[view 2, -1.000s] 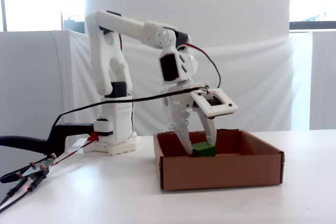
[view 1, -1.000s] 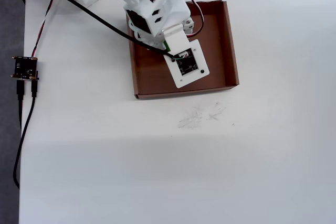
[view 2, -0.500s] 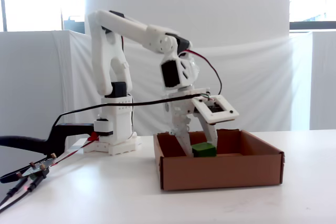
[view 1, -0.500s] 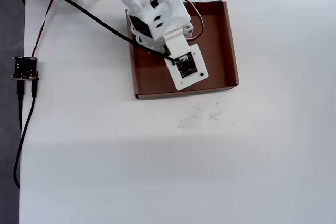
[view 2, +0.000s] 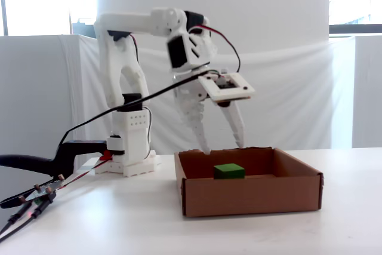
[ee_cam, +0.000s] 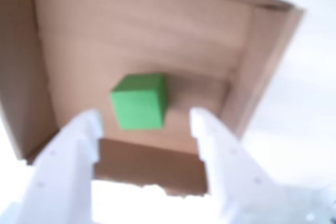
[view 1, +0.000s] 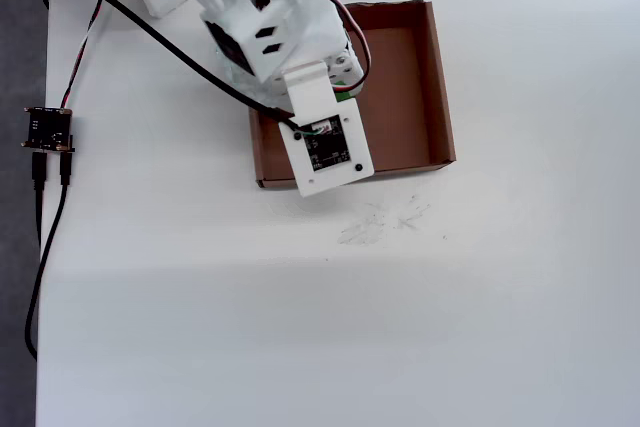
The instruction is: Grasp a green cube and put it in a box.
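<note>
White table, few things on it.
The table (view 1: 300, 327) carries the box (view 1: 438, 77), the arm's base (view 2: 128, 164), a small circuit board (view 1: 48, 128) with black cables (view 1: 40, 247), and faint scratches (view 1: 385, 222) just beside the box.

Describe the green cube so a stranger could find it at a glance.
Start from the white table and find the shallow brown cardboard box below the white arm. Inside it, on the floor, sits the green cube, directly under the open gripper, which hangs above it without touching. It is the only thing in the box and the only bright green object around.
</note>
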`<action>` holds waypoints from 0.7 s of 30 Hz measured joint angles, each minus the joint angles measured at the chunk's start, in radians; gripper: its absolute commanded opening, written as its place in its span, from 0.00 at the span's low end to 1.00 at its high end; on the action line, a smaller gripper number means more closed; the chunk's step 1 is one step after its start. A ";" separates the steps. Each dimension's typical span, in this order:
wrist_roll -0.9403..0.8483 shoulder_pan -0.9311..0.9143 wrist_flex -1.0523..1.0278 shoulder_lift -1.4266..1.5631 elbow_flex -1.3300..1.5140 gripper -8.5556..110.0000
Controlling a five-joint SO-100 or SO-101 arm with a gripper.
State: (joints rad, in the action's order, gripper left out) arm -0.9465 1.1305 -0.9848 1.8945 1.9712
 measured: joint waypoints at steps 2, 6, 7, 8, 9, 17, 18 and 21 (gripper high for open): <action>-0.020 -0.055 -0.058 0.038 -0.054 0.26; -0.061 -0.146 -0.092 0.106 -0.106 0.24; -0.072 -0.170 -0.092 0.121 -0.107 0.24; -0.078 -0.193 -0.087 0.137 -0.107 0.24; -0.081 -0.215 -0.078 0.153 -0.107 0.25; -0.132 -0.440 0.038 0.302 0.015 0.25; -0.133 -0.462 0.069 0.324 0.051 0.25; -0.137 -0.512 0.153 0.385 0.183 0.24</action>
State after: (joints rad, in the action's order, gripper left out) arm -1.0830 0.6182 -0.8314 2.2795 2.1537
